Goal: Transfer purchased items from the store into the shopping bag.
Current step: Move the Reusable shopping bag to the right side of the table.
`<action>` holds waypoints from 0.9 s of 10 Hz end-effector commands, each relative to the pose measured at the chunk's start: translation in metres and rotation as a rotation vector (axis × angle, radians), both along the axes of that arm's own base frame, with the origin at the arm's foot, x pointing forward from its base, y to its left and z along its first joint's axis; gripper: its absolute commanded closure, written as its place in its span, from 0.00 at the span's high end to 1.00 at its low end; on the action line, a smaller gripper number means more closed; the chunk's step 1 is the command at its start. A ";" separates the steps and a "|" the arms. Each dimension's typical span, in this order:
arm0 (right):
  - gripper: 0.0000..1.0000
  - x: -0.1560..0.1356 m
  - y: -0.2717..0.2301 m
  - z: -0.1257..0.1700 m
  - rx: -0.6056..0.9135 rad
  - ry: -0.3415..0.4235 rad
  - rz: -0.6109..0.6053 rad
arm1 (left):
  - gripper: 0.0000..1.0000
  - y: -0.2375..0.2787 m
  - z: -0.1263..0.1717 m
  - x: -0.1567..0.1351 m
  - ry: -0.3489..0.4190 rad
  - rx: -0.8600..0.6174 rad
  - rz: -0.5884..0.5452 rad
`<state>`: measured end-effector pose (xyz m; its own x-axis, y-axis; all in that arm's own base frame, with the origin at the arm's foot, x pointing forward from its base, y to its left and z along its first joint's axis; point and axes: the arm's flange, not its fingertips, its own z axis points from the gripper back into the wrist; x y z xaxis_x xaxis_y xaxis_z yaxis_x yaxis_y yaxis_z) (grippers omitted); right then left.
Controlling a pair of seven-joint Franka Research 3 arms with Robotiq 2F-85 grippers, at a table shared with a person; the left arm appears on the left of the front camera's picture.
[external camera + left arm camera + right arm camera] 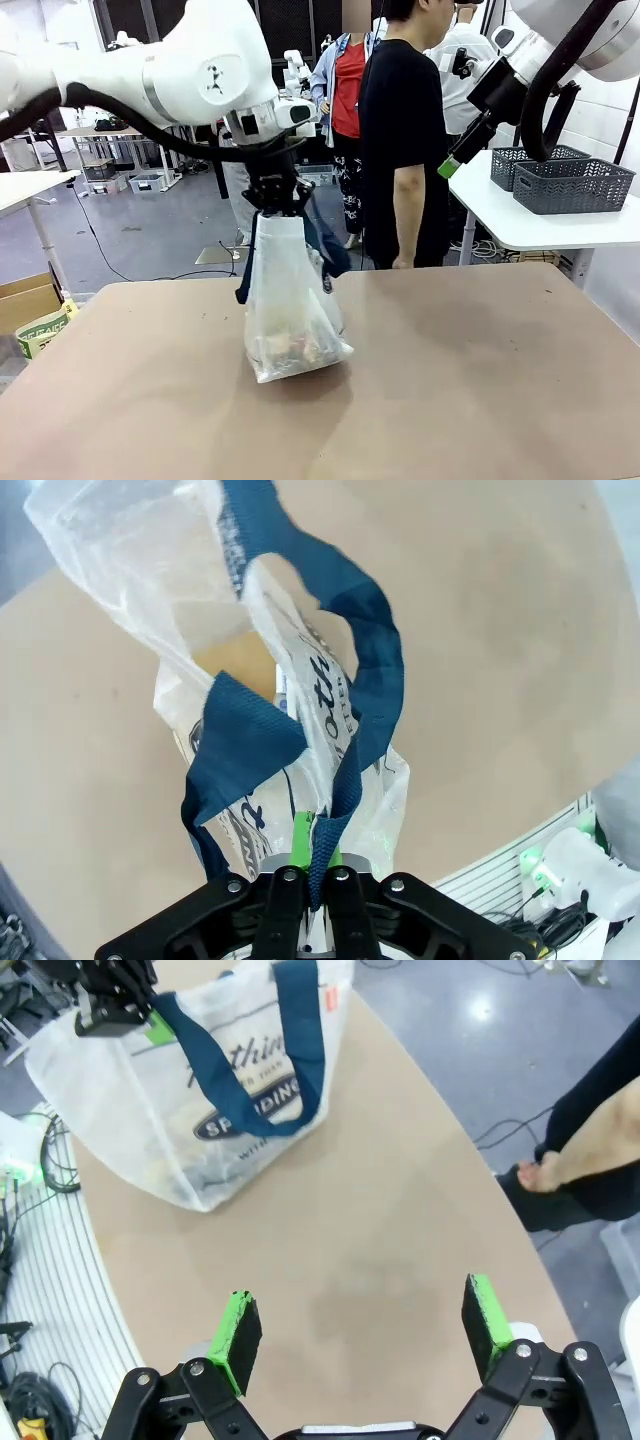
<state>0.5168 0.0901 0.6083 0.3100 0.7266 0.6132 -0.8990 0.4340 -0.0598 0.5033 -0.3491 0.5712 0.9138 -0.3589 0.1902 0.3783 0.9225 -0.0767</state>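
Observation:
The shopping bag (pixel 290 300), clear plastic with navy straps, hangs from my left gripper (pixel 278 205), its bottom resting on the brown table (pixel 480 380). Purchased items (pixel 296 350) show as a blurred heap through its lower part. In the left wrist view my left gripper (pixel 318 865) is shut on a navy strap (pixel 370 650), and a brown item (pixel 235 660) lies inside the bag (pixel 170 580). My right gripper (pixel 360 1325) is open and holds nothing, high above the table, looking down on the bag (pixel 120 1090) and its round logo (pixel 250 1110). In the front view the right gripper (pixel 452 160) hangs raised at the upper right.
A person in a black T-shirt (pixel 400 120) stands at the far side, a hand (pixel 535 1175) near the table's edge. Two dark grey slotted baskets (pixel 572 185) sit on a white side table (pixel 540 225) at far right; I cannot tell whether either is the store.

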 end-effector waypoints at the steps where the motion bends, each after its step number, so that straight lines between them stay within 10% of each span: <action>1: 1.00 -0.002 0.000 0.002 -0.012 0.014 -0.001 | 0.00 0.018 0.034 0.005 -0.017 0.092 -0.006; 9: 1.00 -0.002 0.000 0.002 -0.012 0.014 -0.001 | 0.00 0.195 0.061 -0.016 -0.122 0.301 -0.105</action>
<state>0.5168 0.0900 0.6085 0.3098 0.7265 0.6133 -0.8989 0.4340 -0.0600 0.4974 -0.1744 0.6320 0.8790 -0.4582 0.1321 0.4339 0.8834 0.1771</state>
